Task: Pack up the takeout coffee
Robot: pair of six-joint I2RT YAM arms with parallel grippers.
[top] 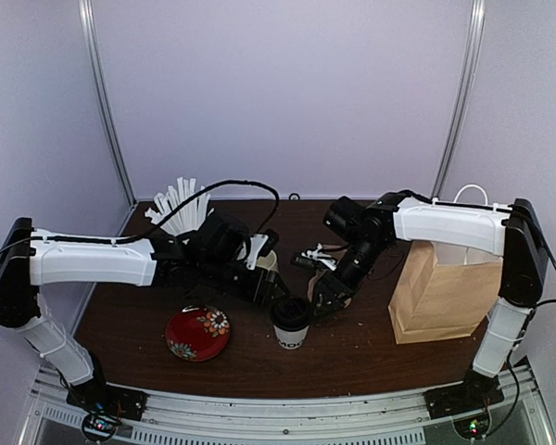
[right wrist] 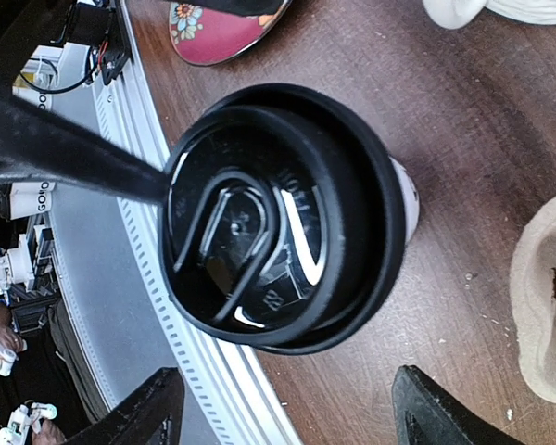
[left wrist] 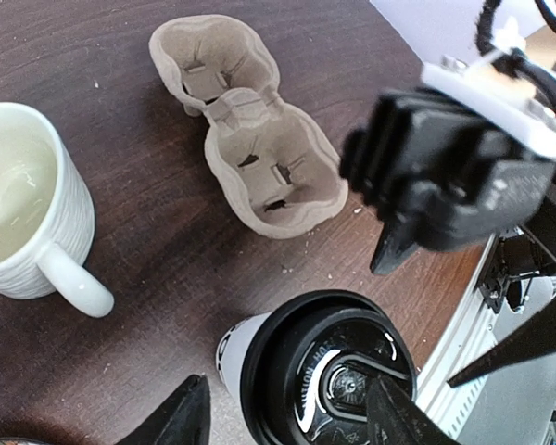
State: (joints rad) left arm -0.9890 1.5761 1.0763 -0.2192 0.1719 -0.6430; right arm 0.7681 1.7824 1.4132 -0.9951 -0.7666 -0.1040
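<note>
The tall white paper cup with black lettering (top: 293,337) is standing upright toward the front edge of the dark wooden table (top: 371,357), about midway along it. It is wearing its round black plastic lid (right wrist: 269,218); whether the lid is pressed fully home I cannot tell.

The left gripper (left wrist: 287,399) is hanging over the cup with its jaws spread. One finger is sitting just beside the cup's white wall and the other is reaching across the top of the lid, so nothing is being clamped. The right gripper (right wrist: 285,389) is coming in from the other side with its jaws standing wide, and the lidded cup is lying ahead of the gap between its fingers, not gripped.

A round red plate with a flower pattern (top: 197,332) is lying left of the cup, near the front edge. Behind the cup, a pale moulded-pulp two-pocket carrier (left wrist: 259,139) is resting pockets up, with a white ceramic mug with a handle (left wrist: 23,222) just beside it. A brown paper bag with white handles (top: 440,292) is standing upright at the right edge, and a bundle of white straws (top: 178,209) is poking up at the back left corner.
</note>
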